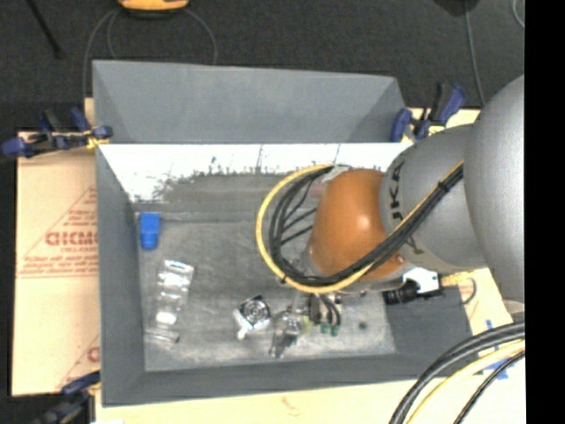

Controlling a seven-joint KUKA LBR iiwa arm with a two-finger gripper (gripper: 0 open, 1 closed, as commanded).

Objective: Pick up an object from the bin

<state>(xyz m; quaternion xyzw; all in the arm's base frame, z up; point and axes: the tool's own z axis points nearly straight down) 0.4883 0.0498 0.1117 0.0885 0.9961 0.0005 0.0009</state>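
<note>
We note a small, shiny silver piece (253, 314) near the bin's (238, 104) front edge. The gripper (311, 318) points down just beside it; open or closed, we cannot tell.

One overhead camera, slightly oblique, close above the grey bin (119, 263), arm (459, 201) from the right.

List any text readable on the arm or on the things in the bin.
"UKA": on the grey arm link, start hidden behind cables.
Blue block: no text.
Clear plastic piece and small metal things: nothing legible, too small.
</note>
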